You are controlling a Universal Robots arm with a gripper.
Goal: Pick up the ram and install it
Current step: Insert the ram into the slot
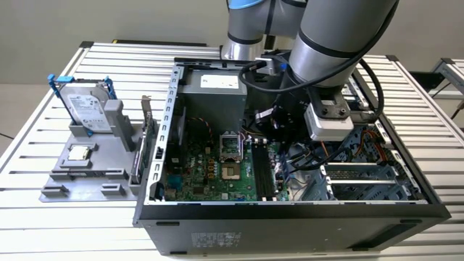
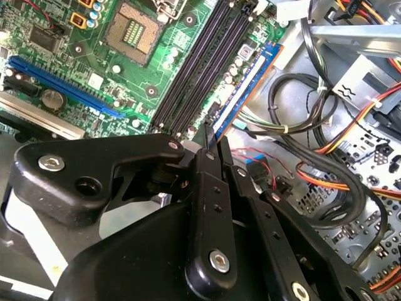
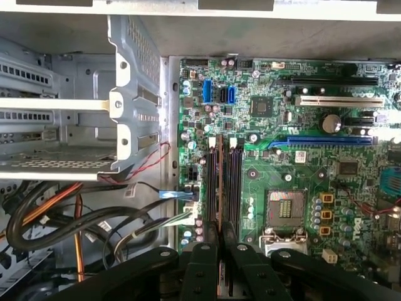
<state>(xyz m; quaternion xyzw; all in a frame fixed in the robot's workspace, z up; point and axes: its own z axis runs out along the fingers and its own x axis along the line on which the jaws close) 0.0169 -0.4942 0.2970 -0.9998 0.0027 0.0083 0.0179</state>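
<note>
Over mobo slots (image 3: 233,182): tool (image 3: 219,241) clamped on ram (image 3: 220,182), on edge, long axis parallel w/ slots.

So there's an open computer case (image 1: 406,209) sitting mid-surface (image 1: 43,228) with a green motherboard (image 1: 210,174) and empty CPU socket (image 1: 229,145) inside. A grey holder (image 1: 87,179) by the surface's edge on the exterior view's left carries a hard drive (image 1: 86,111) standing upright in blue rails.

Ram (image 3: 219,182) in jaws over motherboard slots (image 3: 232,185), inside case (image 1: 290,209)
</note>
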